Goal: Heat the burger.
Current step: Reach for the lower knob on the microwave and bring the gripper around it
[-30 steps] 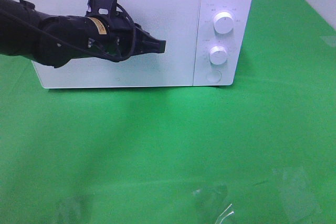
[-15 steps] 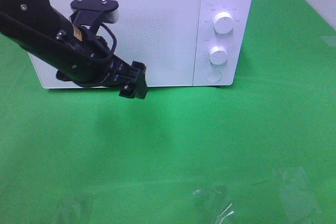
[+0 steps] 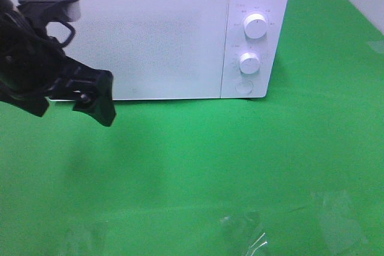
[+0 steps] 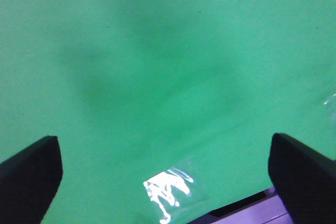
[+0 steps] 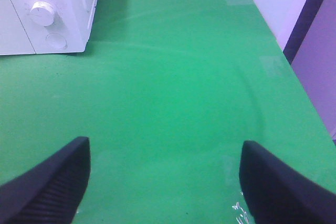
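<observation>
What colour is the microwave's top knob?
White; the top knob shows best in the exterior high view.

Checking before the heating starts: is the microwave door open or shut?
Shut. The microwave door lies flush with the control panel, no gap showing.
</observation>
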Robot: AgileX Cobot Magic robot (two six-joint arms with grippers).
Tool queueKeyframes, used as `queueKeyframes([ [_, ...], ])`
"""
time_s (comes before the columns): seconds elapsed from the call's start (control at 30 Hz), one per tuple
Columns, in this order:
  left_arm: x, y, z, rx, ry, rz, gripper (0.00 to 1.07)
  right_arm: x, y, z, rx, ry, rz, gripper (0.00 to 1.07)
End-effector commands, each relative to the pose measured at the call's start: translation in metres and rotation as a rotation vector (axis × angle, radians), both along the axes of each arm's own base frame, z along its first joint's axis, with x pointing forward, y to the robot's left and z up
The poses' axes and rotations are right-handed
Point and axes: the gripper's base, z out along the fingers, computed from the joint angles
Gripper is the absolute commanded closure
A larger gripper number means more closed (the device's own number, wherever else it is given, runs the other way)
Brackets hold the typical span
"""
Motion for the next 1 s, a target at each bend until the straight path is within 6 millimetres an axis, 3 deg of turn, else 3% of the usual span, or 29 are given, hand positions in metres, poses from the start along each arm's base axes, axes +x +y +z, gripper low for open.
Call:
queueKeyframes([
  [0.03, 0.001, 0.033, 0.013, 0.011, 0.031, 0.095, 0.05, -0.003, 0.0, 0.0, -0.001, -0.034, -0.004, 0.33],
  [0.07, 0.0, 0.046, 0.019, 0.016, 0.04, 0.129, 0.05, -0.003, 0.0, 0.0, -0.001, -0.034, -0.004, 0.33],
  [0.17, -0.001, 0.054, 0.022, 0.017, 0.043, 0.149, 0.05, -0.003, 0.0, 0.0, -0.001, -0.034, -0.004, 0.33],
  [0.23, -0.013, 0.077, 0.031, 0.018, 0.029, 0.204, 0.05, -0.003, 0.0, 0.0, -0.001, -0.034, -0.004, 0.33],
  [0.27, -0.013, 0.077, 0.031, 0.018, 0.029, 0.204, 0.05, -0.003, 0.0, 0.0, -0.001, -0.034, -0.004, 0.33],
  [0.4, -0.034, 0.098, 0.034, 0.024, -0.002, 0.256, 0.05, -0.003, 0.0, 0.0, -0.001, -0.034, -0.004, 0.33],
  [0.43, -0.047, 0.106, 0.032, 0.038, -0.01, 0.274, 0.05, -0.003, 0.0, 0.0, -0.001, -0.034, -0.004, 0.33],
  [0.6, -0.069, 0.115, 0.029, 0.054, -0.033, 0.286, 0.05, -0.003, 0.0, 0.0, -0.001, -0.034, -0.004, 0.33],
  [0.63, -0.083, 0.118, 0.028, 0.056, -0.055, 0.285, 0.05, -0.003, 0.0, 0.0, -0.001, -0.034, -0.004, 0.33],
  [0.67, -0.083, 0.118, 0.028, 0.056, -0.055, 0.285, 0.05, -0.003, 0.0, 0.0, -0.001, -0.034, -0.004, 0.33],
  [0.73, -0.113, 0.124, 0.028, 0.044, -0.114, 0.285, 0.05, -0.003, 0.0, 0.0, -0.001, -0.034, -0.004, 0.33],
  [1.0, -0.158, 0.134, 0.018, 0.029, -0.224, 0.286, 0.05, -0.003, 0.0, 0.0, -0.001, -0.034, -0.004, 0.33],
])
